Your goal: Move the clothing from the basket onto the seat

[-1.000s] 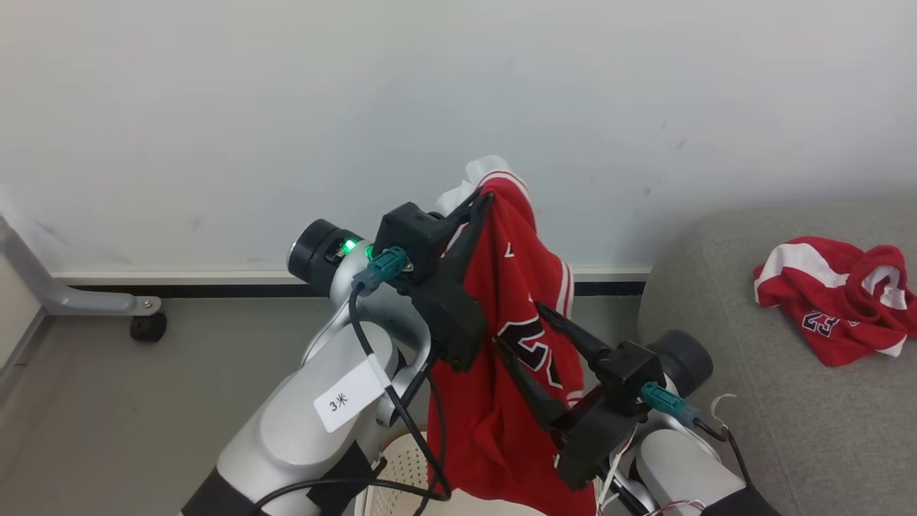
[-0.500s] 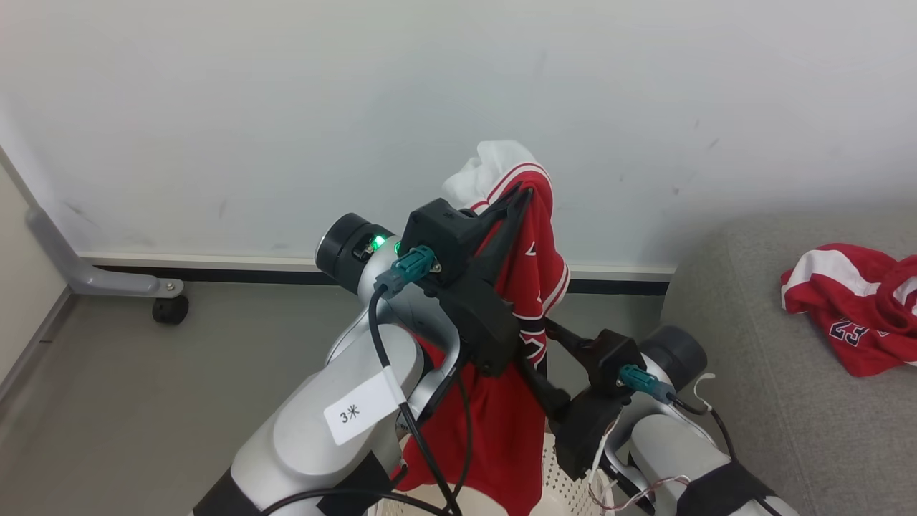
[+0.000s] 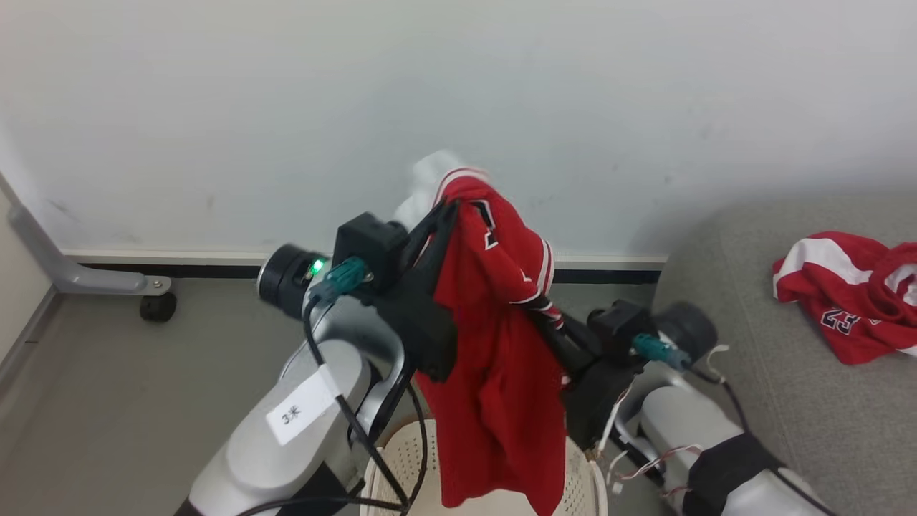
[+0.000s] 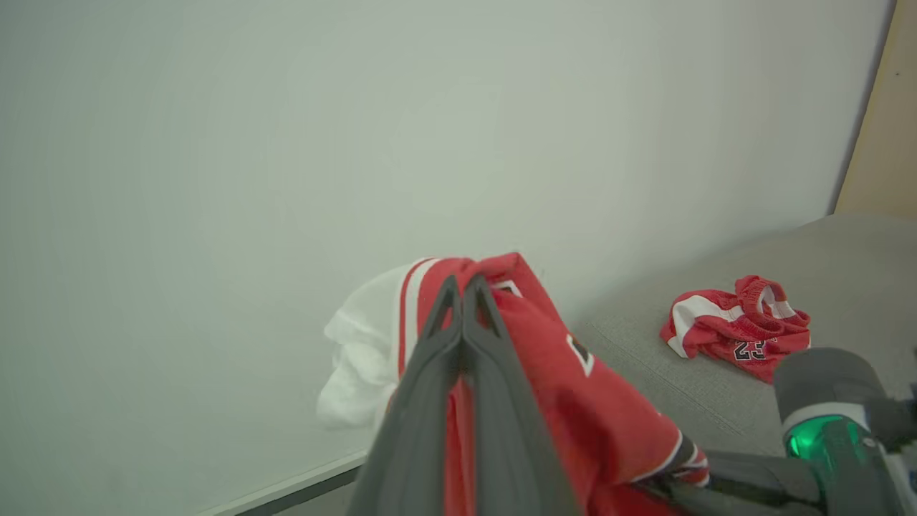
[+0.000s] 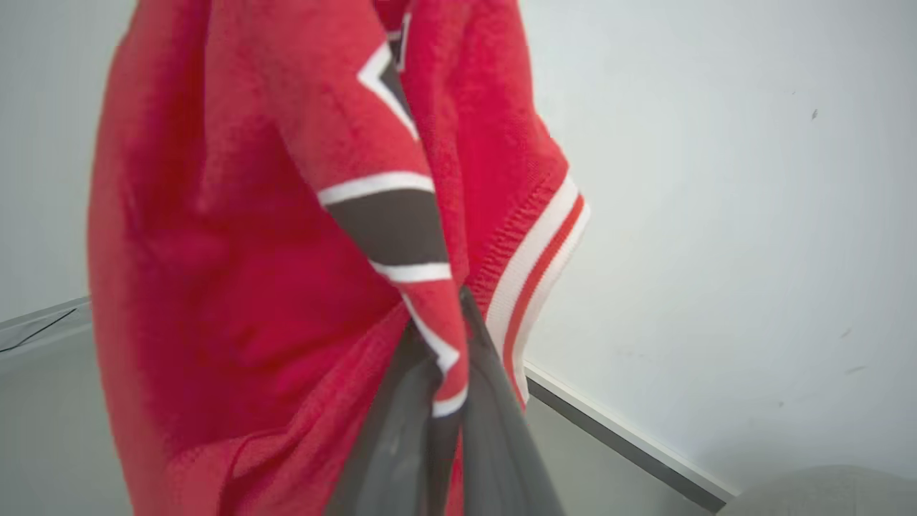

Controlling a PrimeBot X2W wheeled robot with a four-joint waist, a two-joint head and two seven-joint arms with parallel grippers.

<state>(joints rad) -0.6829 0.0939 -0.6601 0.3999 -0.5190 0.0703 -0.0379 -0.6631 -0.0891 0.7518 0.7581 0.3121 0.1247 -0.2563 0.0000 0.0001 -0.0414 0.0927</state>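
Now the jersey (image 3: 494,358) hangs over the basket (image 3: 401,459), its big number folded away since a second ago. Both the left gripper (image 4: 462,283) and the right gripper (image 5: 462,308) pinch it. An arm tag (image 3: 295,413) reads "3米". Farther off, shorts (image 3: 845,294) marked "23" lie on the seat (image 3: 774,401).

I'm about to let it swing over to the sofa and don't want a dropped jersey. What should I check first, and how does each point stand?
1. Left pincer shut on the jersey: ok.
2. Right pincer shut on the jersey: ok, fabric is pinched between its fingers.
3. Jersey hem clear of the basket: cannot tell, the hem hangs in front of it.
4. Bare landing room on the seat: ok.
5. Shorts out of the way: ok, they lie near the head view's right edge.
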